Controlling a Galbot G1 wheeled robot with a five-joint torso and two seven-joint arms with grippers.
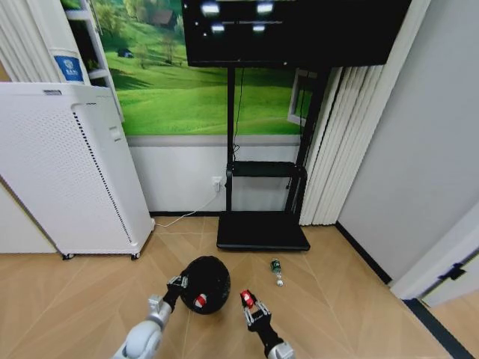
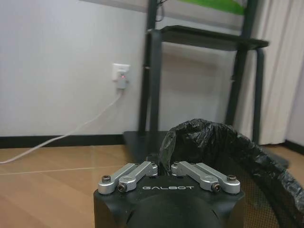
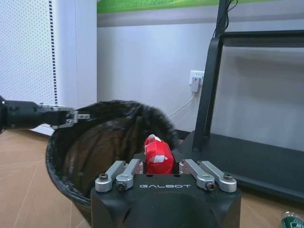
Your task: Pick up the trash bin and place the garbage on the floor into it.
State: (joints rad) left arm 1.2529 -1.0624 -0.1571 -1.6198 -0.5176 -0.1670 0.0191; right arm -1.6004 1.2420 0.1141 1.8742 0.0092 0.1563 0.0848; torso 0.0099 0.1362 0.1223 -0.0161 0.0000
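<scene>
The black trash bin [image 1: 206, 280] is held off the wooden floor with its mouth tipped toward me, lined with a black bag [image 2: 223, 137]. My left gripper [image 1: 178, 285] is shut on its rim and shows from the right wrist view too [image 3: 72, 116]. My right gripper [image 1: 250, 305] is shut on a red-and-white wad of garbage [image 3: 157, 156], just right of the bin [image 3: 104, 142]. A second red-and-white wad [image 1: 200, 301] shows at the bin's near edge; I cannot tell if it is inside. The dark green bottle [image 1: 276, 266] lies on the floor beyond.
A white perforated cabinet [image 1: 67, 164] stands at the left. The black TV stand's base [image 1: 262, 232] lies just behind the bin. A wall socket with a white cable [image 2: 121, 78] sits low on the wall. Curtains and a grey wall close the right side.
</scene>
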